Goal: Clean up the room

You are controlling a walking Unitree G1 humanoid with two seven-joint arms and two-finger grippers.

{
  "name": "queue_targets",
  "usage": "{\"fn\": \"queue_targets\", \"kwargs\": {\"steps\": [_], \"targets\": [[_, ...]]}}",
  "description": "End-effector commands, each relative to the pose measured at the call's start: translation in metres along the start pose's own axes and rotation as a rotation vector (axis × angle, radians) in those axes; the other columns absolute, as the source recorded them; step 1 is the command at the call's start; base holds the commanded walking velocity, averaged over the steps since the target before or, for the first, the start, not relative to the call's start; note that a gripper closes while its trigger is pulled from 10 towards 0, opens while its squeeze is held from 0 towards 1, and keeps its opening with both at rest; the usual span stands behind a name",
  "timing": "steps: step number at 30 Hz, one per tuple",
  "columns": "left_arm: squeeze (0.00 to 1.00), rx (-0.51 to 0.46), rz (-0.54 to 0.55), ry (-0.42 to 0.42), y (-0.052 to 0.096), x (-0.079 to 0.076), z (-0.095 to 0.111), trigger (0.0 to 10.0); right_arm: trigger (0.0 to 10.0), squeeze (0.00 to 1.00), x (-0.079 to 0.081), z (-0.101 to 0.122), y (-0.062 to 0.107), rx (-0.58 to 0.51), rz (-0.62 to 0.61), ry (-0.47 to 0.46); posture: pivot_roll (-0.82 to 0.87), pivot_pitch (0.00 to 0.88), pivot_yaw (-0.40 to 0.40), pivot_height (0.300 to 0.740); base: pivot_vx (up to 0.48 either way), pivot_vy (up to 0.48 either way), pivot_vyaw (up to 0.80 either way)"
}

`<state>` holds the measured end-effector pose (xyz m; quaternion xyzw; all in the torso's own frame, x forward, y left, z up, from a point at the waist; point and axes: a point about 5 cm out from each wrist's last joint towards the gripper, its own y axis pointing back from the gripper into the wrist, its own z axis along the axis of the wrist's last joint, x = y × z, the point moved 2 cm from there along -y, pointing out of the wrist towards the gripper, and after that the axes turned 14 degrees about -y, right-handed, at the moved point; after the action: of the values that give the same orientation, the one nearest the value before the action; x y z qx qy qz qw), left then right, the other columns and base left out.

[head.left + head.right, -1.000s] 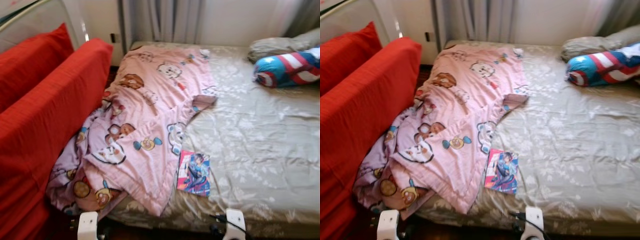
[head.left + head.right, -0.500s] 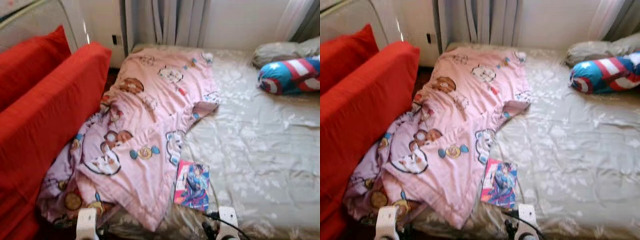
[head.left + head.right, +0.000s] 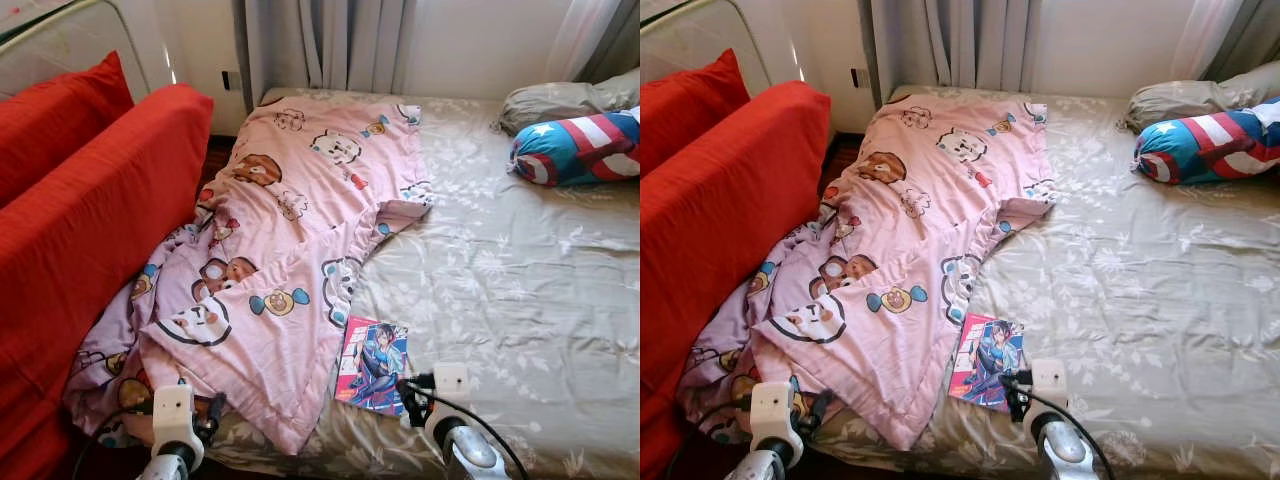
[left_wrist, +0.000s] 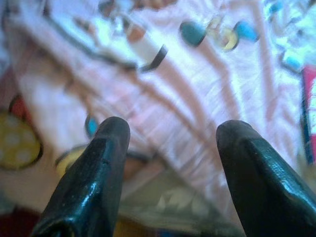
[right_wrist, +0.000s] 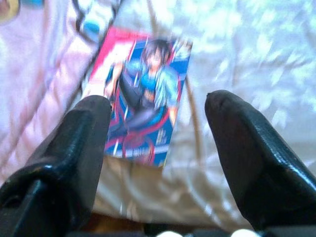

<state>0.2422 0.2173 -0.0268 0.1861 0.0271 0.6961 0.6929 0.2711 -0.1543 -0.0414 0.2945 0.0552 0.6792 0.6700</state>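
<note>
A pink cartoon-print blanket lies crumpled over the left side of the bed and hangs off its near left corner. A colourful comic book lies flat on the grey-green sheet by the blanket's edge. My right gripper is open well above the bed, by the book's near right corner; its wrist is at the bed's near edge. My left gripper is open over the blanket's near corner, with its wrist low at the left.
A red sofa back with red cushions stands close along the bed's left side. A star-and-stripe bolster and a grey pillow lie at the bed's far right. Curtains hang behind the bed.
The camera has hardly moved. Both wrists have risen into view, the right one now close to the comic book, the left one over the blanket corner.
</note>
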Motion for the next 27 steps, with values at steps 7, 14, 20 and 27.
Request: {"fn": "queue_targets", "kwargs": {"steps": [7,14,20,27], "targets": [[0.00,-0.232,0.039,-0.017,0.011,0.011,0.048,10.0,10.0,0.00,0.011,0.029,0.004,-0.207,0.052,0.010,0.14,0.109,-0.080,0.740,0.000,0.000,0.00],[0.00,-0.329,0.039,-0.006,0.016,0.008,0.075,10.0,10.0,0.00,0.000,0.047,0.013,-0.328,-0.012,-0.015,0.14,0.101,-0.082,0.740,0.000,0.000,0.00],[0.00,-0.338,0.018,0.010,0.019,0.003,0.092,10.0,10.0,0.00,-0.002,0.049,0.018,-0.362,-0.070,-0.039,0.14,0.088,-0.055,0.740,0.000,0.000,0.00],[0.00,-0.312,0.011,0.012,0.016,0.006,0.098,10.0,10.0,0.00,0.001,0.050,0.016,-0.337,-0.094,-0.060,0.13,0.121,-0.041,0.712,0.000,0.000,0.00]]}}
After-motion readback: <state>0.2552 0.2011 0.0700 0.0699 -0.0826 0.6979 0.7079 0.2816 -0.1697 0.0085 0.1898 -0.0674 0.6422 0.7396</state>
